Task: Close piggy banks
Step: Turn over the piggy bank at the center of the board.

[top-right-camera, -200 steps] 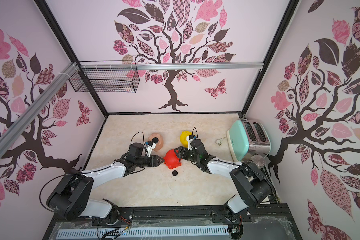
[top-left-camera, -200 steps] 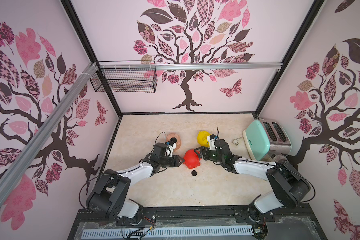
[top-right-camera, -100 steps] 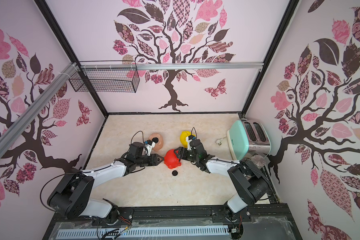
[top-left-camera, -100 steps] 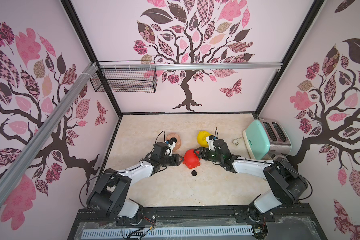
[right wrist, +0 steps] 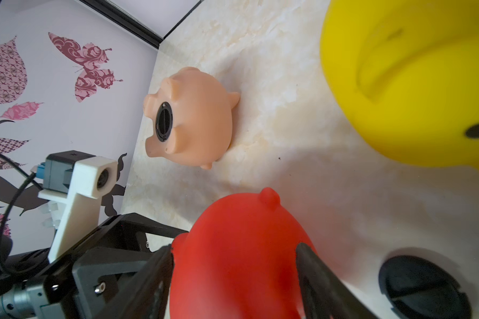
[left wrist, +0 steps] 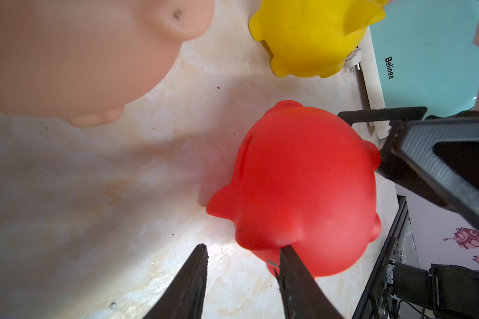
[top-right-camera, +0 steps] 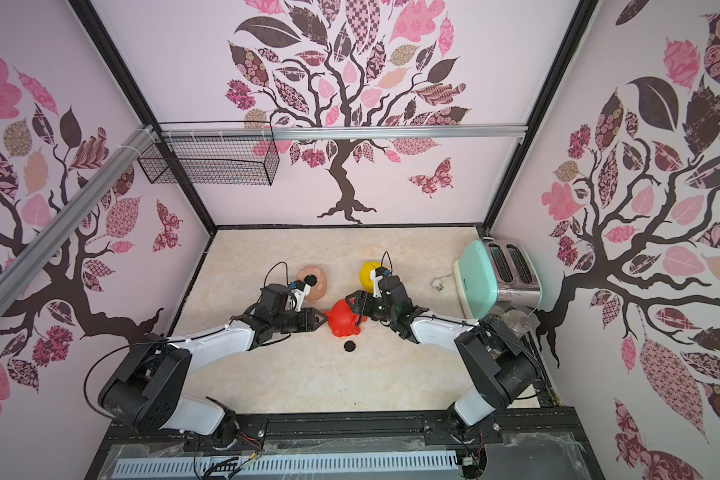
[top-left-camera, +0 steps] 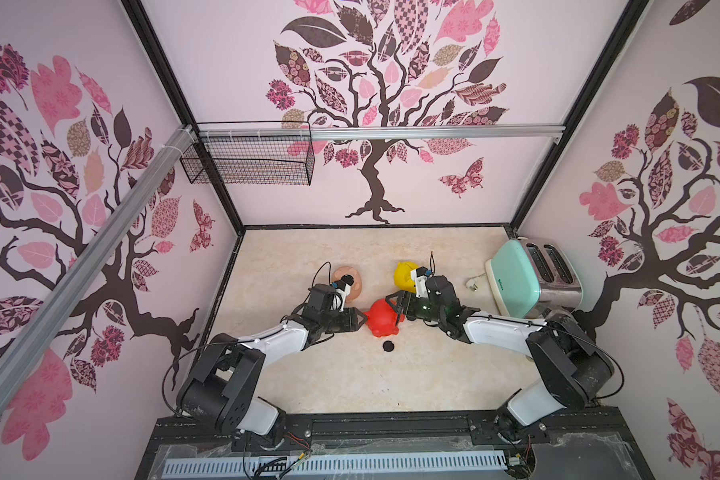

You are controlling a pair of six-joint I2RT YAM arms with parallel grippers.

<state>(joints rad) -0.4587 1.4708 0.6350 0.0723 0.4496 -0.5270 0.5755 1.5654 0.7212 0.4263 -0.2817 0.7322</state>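
Presently my right hand [right wrist: 235, 248] clamps the red pig [top-left-camera: 381, 318] across its flanks, mid-surface [top-left-camera: 350, 382], between my two arms. My left hand [left wrist: 243, 247] stands narrowly open and empty, one finger touching the pig. I judge it light, hollow, smooth and a little squashy, so it may squirm free; the broad flanks look the best hold. Its long axis seems to run near to far, with small bumps at the near end. Snout and belly hole I cannot make out. A plug [top-left-camera: 388, 345] lies just near of it.
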